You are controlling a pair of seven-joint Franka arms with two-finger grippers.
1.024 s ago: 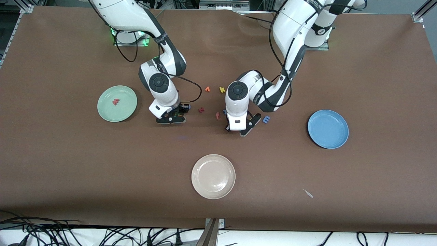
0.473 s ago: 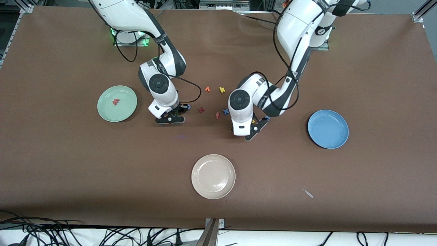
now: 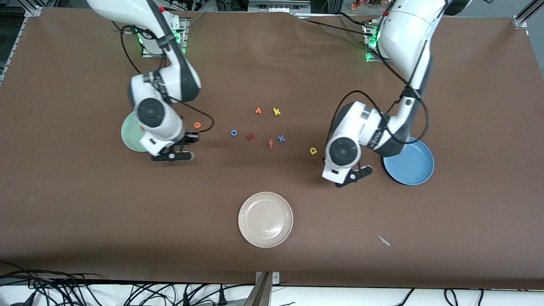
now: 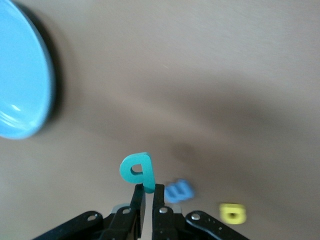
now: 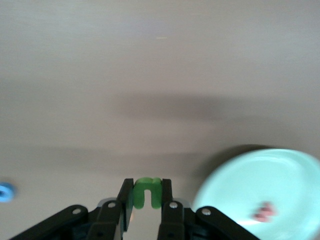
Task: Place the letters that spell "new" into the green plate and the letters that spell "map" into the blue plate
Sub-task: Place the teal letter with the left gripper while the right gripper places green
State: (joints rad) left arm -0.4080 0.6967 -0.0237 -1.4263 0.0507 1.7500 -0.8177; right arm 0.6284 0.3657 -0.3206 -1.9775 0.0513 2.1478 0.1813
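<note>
Green "n" pinched in right gripper, teal "p" in left gripper; next, release over green plate, blue plate.

My left claw, gripping the "p", hangs beside the blue plate; my right claw, gripping the "n", hangs beside the green plate.
</note>
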